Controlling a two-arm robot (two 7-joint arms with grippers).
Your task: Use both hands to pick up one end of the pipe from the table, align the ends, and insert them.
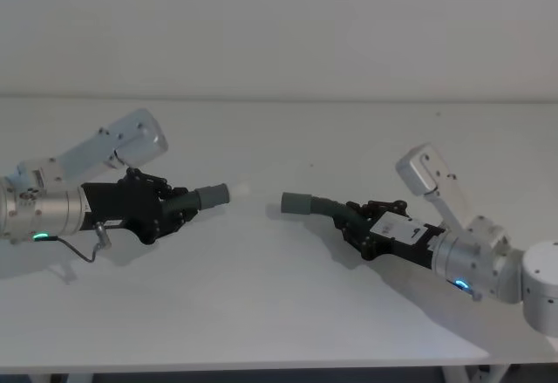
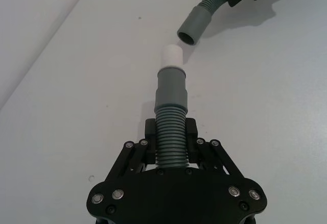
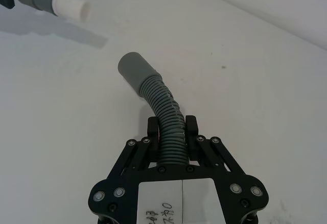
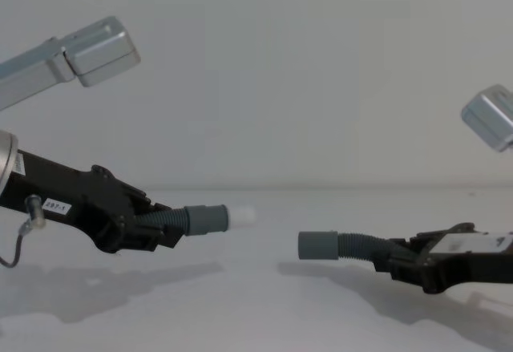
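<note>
My left gripper (image 1: 177, 205) is shut on the ribbed part of the shorter pipe piece (image 2: 171, 137). Its grey cuff (image 4: 204, 219) and white spigot (image 4: 242, 215) point right, held above the table (image 1: 261, 296). Over on the right, my right gripper (image 1: 353, 218) is shut on the other curved pipe piece (image 3: 164, 109), lower and close to the table. This piece's open grey cuff (image 4: 318, 246) points left. The two ends face each other across a short gap. The spigot (image 2: 172, 56) sits higher than the open cuff (image 2: 194, 26) and slightly off its line.
The table's front edge (image 1: 261, 367) runs well in front of both grippers, and a plain wall (image 1: 279, 25) stands behind. A thin cable loop (image 1: 83, 248) hangs under the left wrist. Bare white surface lies between and in front of the grippers.
</note>
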